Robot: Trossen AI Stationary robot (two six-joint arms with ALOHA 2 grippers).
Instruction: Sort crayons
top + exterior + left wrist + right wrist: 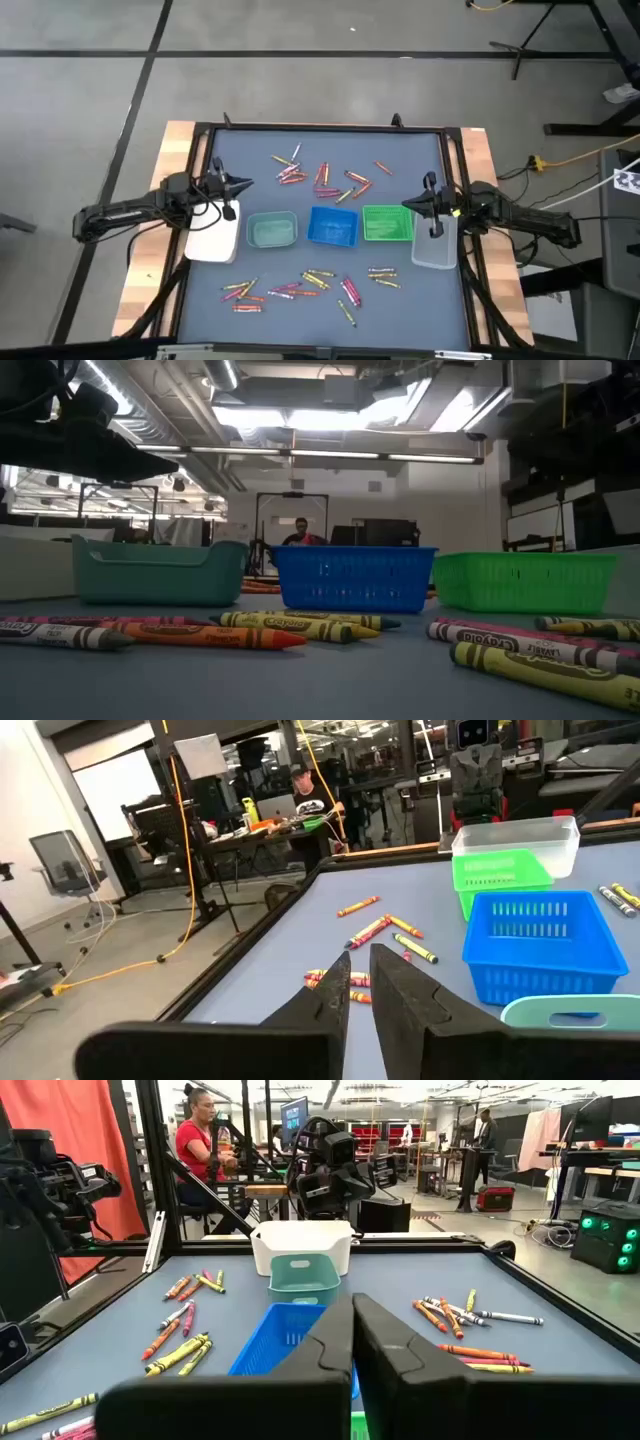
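High view has the crayons (pixel 322 178) scattered in two loose bunches on the table (pixel 400 300), either side of the tray row (teal, blue, green in the middle). Left gripper (pixel 243 184) looks nearly pinched together, right gripper (pixel 408 204) clenched, both holding nothing.

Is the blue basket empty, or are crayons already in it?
Empty: the high view shows only bare floor inside the blue basket; the crayons lie on the table.

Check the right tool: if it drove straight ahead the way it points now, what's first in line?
Probably nothing soon. The right tool, shut and empty, hangs above the table aiming across the tray row. The green tray, blue tray and teal tray lie below that line. Depth is unclear, but the left tool faces it.
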